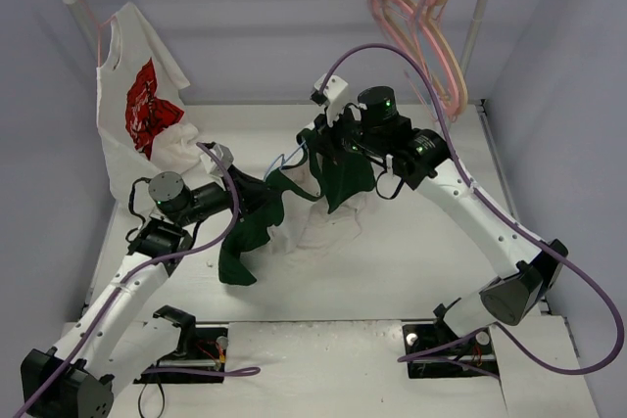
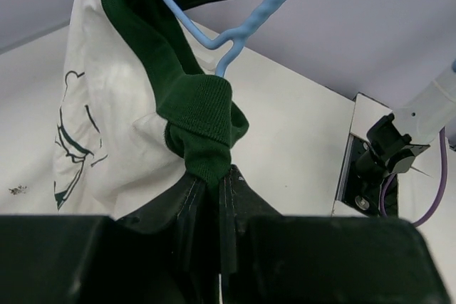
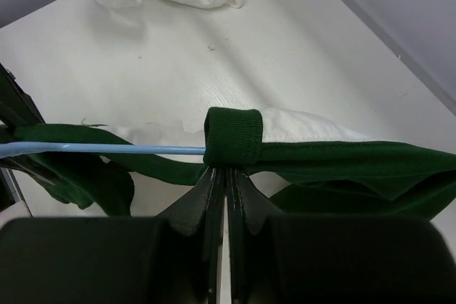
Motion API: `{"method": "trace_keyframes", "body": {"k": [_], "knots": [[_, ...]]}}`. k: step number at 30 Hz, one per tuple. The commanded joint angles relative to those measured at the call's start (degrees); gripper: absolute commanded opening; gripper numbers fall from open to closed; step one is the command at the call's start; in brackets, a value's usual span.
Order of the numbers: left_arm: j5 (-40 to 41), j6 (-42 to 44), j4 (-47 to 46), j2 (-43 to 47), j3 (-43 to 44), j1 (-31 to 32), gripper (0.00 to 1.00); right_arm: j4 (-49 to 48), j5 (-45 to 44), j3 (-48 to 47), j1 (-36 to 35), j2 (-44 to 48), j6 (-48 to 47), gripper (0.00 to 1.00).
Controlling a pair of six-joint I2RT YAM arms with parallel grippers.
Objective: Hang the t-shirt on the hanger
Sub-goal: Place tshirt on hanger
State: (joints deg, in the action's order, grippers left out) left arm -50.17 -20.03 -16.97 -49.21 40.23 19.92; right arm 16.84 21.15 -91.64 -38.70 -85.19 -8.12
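My left claw point(image 2: 214, 194) and right claw point(image 3: 226, 190) each clamp ribbed green trim point(image 3: 233, 137) of the t-shirt point(image 2: 107, 126) beside the thin blue wire hanger point(image 2: 242, 30), above the white table point(image 3: 285, 48).

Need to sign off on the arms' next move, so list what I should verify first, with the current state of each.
1. Left gripper clamped on the t-shirt collar rib: ok.
2. Right gripper clamped on the folded green trim: ok.
3. Hanger wire passes into the neck opening: ok.
4. Both hanger shoulders seated inside the t-shirt: cannot tell, fabric hides them.
5. T-shirt lifted clear of the table: not ok, its lower fabric appears to rest on it in the top view.
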Motion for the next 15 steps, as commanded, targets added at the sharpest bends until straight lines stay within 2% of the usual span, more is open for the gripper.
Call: {"method": "trace_keyframes", "body": {"k": [1,5,9,15], "knots": [[-2.0,-0.5,-6.1,-1.0,1.7,0.3,0.00,-6.8,3.4,-3.5,-0.4,0.0,0.4,0.03],[-1.2,0.1,-4.9,-1.3,3.3,0.3,0.00,-5.9,4.8,-4.0,-0.6,-1.5,-0.1,0.03],[3.5,2.6,2.5,-2.6,5.8,0.3,0.00,-6.0,5.7,-2.9,-0.9,-1.1,0.2,0.05],[9.6,3.5,8.5,-3.1,8.2,0.3,0.00,-6.3,5.0,-0.1,-0.9,0.2,-0.1,0.03]]}}
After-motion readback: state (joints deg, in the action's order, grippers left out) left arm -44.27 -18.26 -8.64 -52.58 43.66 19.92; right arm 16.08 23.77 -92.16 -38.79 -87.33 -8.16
